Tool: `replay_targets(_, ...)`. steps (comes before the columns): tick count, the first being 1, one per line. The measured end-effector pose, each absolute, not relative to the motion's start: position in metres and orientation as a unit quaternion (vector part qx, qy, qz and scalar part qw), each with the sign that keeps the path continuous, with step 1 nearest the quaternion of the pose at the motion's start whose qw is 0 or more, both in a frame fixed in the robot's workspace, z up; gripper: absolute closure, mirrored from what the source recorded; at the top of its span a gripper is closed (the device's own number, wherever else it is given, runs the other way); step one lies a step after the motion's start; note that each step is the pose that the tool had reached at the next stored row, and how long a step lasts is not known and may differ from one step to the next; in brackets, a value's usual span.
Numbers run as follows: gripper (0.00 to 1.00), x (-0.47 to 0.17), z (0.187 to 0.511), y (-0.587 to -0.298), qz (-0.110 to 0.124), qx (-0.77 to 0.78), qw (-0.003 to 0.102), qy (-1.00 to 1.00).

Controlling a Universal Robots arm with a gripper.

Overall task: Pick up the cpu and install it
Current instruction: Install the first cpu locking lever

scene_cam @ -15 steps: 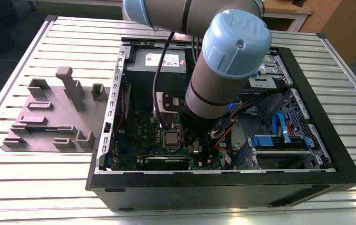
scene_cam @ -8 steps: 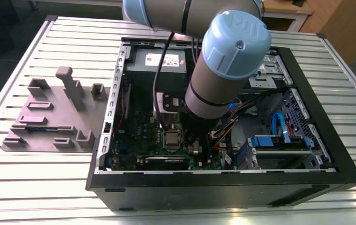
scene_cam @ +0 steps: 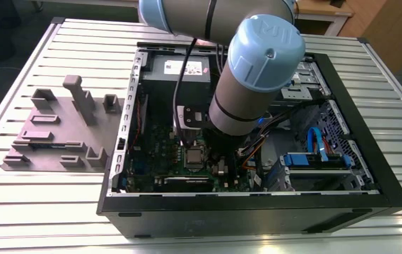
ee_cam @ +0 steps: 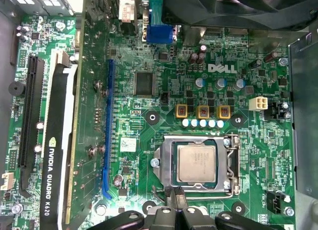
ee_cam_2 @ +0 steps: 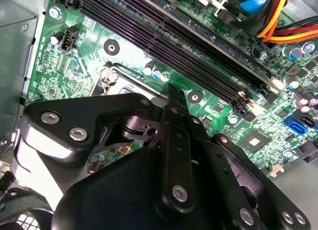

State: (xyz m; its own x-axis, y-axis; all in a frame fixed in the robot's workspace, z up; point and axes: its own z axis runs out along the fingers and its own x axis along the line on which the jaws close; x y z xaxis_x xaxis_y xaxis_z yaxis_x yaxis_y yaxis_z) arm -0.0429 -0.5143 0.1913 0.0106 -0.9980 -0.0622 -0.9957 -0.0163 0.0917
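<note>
Black, matte gripper (ee_cam_2: 171,98) linkages, studded with bright round screw heads, loomed closest in the second wrist view, their rounded plates overlapping above the green motherboard (ee_cam_2: 124,56). One slim dark finger (ee_cam_2: 175,108) rose from the middle of that mass; in the first wrist view the fingertips (ee_cam: 175,194) stood pressed close together with nothing visible between them, a narrow pinch holding no object.

Seated flat in the metal socket frame (ee_cam: 231,163) lay the cpu (ee_cam: 197,163), a small square chip with a dull silver-grey top and a thin pale rim. It sat just beyond the fingertips in the first wrist view, near them but apart, the frame's edge lying between.

Around the socket the board looked busy and fine-grained: three square yellowish components (ee_cam: 202,111) in a row, small round capacitors, a long blue slot (ee_cam: 108,130) and a black graphics card (ee_cam: 59,155) standing on edge.

In the exterior view the arm (scene_cam: 250,84), grey tube with pale blue caps, reached down into the open black computer case (scene_cam: 257,211), which rested on a ribbed metal table (scene_cam: 45,211) beside a grey moulded fixture (scene_cam: 59,132).
</note>
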Motion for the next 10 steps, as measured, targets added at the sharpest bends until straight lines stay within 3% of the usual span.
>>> replay_targets(10, 0.89, -0.0410, 0.1896, -0.5143, -0.054, 0.711, 0.011, -0.701)
